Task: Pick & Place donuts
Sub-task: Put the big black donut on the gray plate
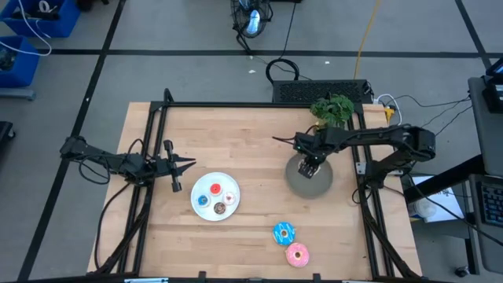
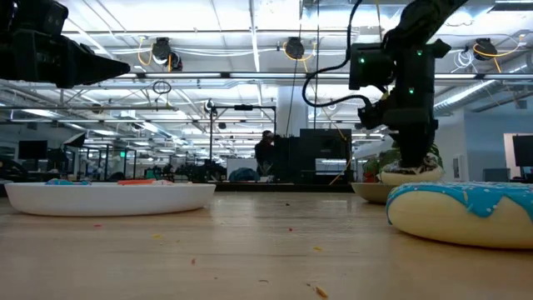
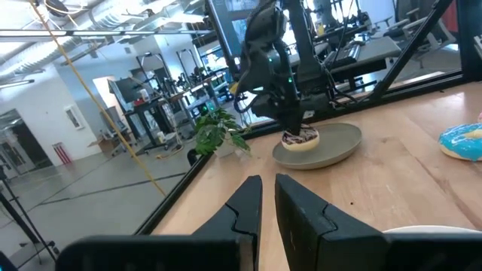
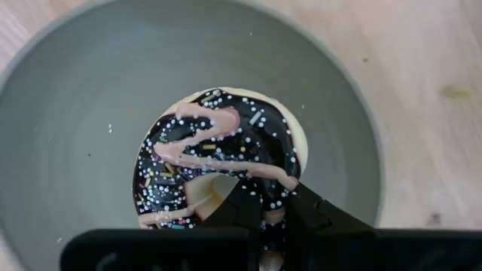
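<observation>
Right now, right gripper point(image 4: 265, 205) pinching chocolate donut point(image 4: 218, 158) over grey plate point(image 4: 68, 113) right of centre, left gripper point(image 3: 265, 203) slightly open at left.

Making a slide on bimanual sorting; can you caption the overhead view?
Right gripper sets the chocolate donut on the grey plate.

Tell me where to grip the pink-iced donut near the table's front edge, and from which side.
The pink-iced donut lies flat with its hole facing up, so come straight down from above. Put one finger in the hole and one outside, pinching the ring's wall. Choose the side away from the blue-iced donut, which sits close beside it.
</observation>
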Controlling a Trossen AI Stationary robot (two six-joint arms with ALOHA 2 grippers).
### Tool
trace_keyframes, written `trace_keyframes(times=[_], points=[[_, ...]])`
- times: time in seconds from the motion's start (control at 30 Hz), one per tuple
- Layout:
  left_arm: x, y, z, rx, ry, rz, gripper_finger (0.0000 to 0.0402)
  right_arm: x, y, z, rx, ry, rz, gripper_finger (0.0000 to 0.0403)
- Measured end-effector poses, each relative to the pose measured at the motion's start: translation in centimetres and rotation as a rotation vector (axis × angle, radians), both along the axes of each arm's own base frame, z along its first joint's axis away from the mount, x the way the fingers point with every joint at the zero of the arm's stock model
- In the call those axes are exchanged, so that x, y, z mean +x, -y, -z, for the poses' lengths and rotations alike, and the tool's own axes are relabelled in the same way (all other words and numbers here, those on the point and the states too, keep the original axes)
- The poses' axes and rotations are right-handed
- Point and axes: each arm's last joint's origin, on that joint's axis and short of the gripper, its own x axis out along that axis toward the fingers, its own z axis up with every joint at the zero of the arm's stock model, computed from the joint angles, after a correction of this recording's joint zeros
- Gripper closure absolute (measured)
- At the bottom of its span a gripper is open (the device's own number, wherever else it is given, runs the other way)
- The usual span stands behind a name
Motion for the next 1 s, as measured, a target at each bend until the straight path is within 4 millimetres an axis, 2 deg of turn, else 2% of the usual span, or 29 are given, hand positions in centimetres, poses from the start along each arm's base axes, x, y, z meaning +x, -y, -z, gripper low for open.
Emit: trace_keyframes(times=[0.23,0.43,0.83,1.0], points=[[0.00,0.00,-0.01,0.000,0.000,0.000,0.0355,-0.31,0.08,1.12,-0.054,0.008,0.004,0.0389],[-0.01,0.00,-0.08,-0.003,0.009,0.000,0.0355,-0.29,0.08,1.16,-0.061,0.007,-0.056,0.0379],[-0.02,-0.01,-0.22,-0.007,0.022,0.000,0.0355,-0.29,0.05,1.16,-0.074,0.000,-0.101,0.0243],[-0.02,-0.01,-0.22,-0.007,0.022,0.000,0.0355,-0.39,0.12,1.16,-0.106,-0.019,-0.097,0.0206]])
